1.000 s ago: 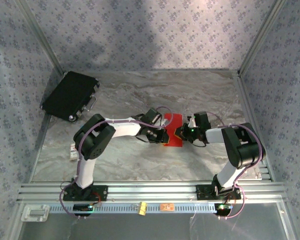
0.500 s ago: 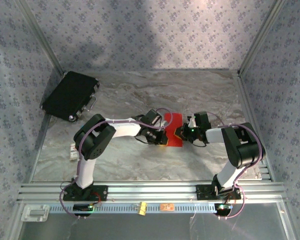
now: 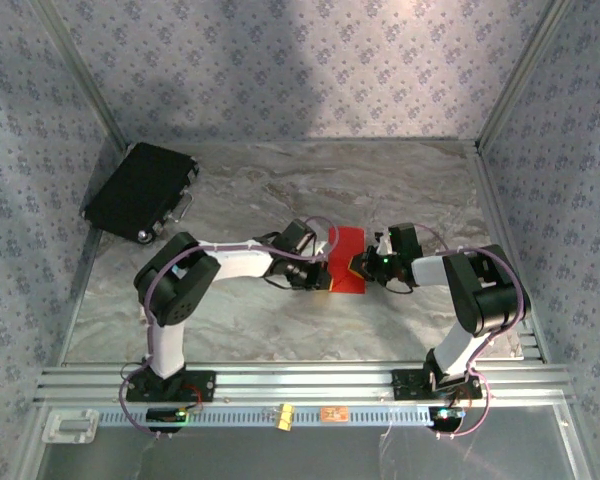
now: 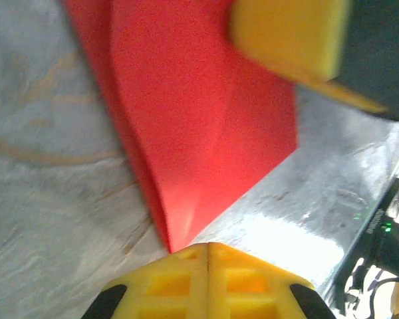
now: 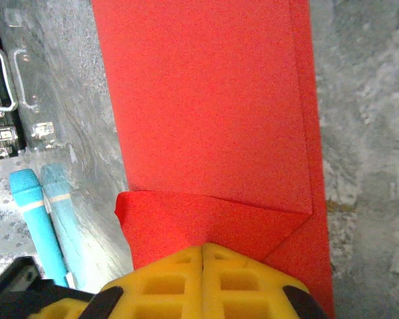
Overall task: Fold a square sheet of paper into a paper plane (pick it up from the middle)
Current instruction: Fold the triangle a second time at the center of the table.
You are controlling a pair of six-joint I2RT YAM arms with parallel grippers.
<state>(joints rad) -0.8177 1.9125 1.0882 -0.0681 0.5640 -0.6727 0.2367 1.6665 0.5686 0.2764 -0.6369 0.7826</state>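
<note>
At the near edge, a ribbed aluminium rail (image 3: 300, 382) is carrying the two black arm bases, with a tiny yellow tag (image 3: 283, 415) and a tiny orange tag (image 3: 331, 413) lying on the strip just in front of it. Beyond, over a grey marbled tabletop (image 3: 240, 325), both arms are reaching inward to the square sheet of paper (image 3: 348, 252), thin and bright red, which is lying mid-table, partly folded, with a layer doubled along one side and a flap turned in at one end. The left gripper (image 3: 326, 278) is meeting the sheet's near left corner with its yellow fingers (image 4: 173, 286) pressed tight together; whether a layer is caught between them cannot be told. The right gripper (image 3: 357, 265), its jaws likewise closed flush, is resting its tips on the turned-in flap at the sheet's right edge. Past the paper in the right wrist view, a pair of turquoise cylinders (image 5: 28, 219) is lying side by side on the marble. In the far left corner, a black rectangular case (image 3: 140, 190) with a metal handle is sitting askew beside the patterned lilac-grey wall (image 3: 300, 70).
</note>
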